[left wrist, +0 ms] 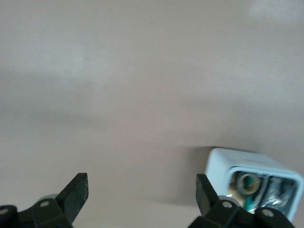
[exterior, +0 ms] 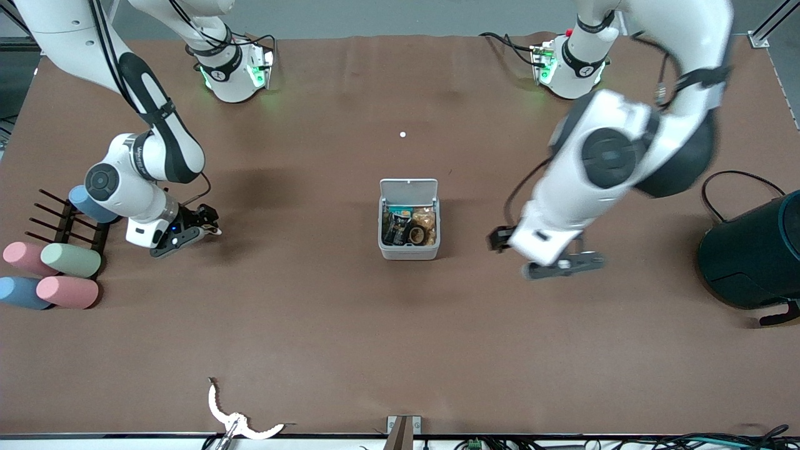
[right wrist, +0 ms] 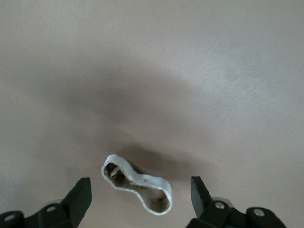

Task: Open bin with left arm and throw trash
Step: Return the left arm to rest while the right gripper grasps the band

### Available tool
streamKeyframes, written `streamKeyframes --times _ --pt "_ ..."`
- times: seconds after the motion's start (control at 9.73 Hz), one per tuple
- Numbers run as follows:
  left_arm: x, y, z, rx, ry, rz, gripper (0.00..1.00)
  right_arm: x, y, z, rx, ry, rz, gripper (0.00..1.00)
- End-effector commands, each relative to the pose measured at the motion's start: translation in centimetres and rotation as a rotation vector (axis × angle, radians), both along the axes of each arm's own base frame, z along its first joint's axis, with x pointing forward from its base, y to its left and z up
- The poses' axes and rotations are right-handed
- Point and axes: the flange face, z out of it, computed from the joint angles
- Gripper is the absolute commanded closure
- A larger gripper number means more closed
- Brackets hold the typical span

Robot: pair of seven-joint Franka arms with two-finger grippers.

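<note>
Brown table (exterior: 350,325) holds the lid-up box (exterior: 409,250), no writing legible; left pincer (exterior: 565,265) and right pincer (exterior: 199,226) spread.

The front view looks down from high above the table (exterior: 400,350), facing both robot bases, and takes in the whole brown surface. The left wrist view sits close behind the left gripper (left wrist: 142,192) and looks down at the table from well above; at its edge it catches the open box (left wrist: 254,183), which the front view shows in the table's middle (exterior: 409,250). The right wrist view looks down past the right gripper (right wrist: 141,194), very near the surface, at a squashed whitish ring (right wrist: 137,183), probably tape.
</note>
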Motion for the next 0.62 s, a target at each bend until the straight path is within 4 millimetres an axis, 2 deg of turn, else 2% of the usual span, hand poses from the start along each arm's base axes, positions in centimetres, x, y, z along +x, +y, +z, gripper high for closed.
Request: streamKeyframes --times 0.0,0.1,0.21,0.31,0.41,0.51 --pt "-1.8 4.8 5.2 0.019 0.009 -0.067 0.00 -1.5 0.1 -0.9 0.001 0.025 0.020 0.11" --pt "-2.2 7.6 7.5 0.023 0.000 -0.094 0.00 -1.7 0.1 -1.2 0.001 0.032 0.020 0.22" --pt "-3.0 10.9 9.7 0.027 0.006 -0.122 0.00 -1.8 0.1 -1.2 0.002 0.040 0.019 0.52" --pt "-4.7 12.8 12.8 0.027 -0.004 -0.139 0.00 -2.0 0.1 -1.3 0.003 0.054 0.019 0.73" --pt "-5.8 15.1 13.6 0.045 0.027 -0.110 0.00 -1.9 -0.1 -1.2 0.003 0.051 0.010 0.85" --pt "-7.2 16.0 13.8 0.058 0.030 -0.098 0.00 -1.9 -0.5 -1.1 0.004 0.051 -0.012 0.99"
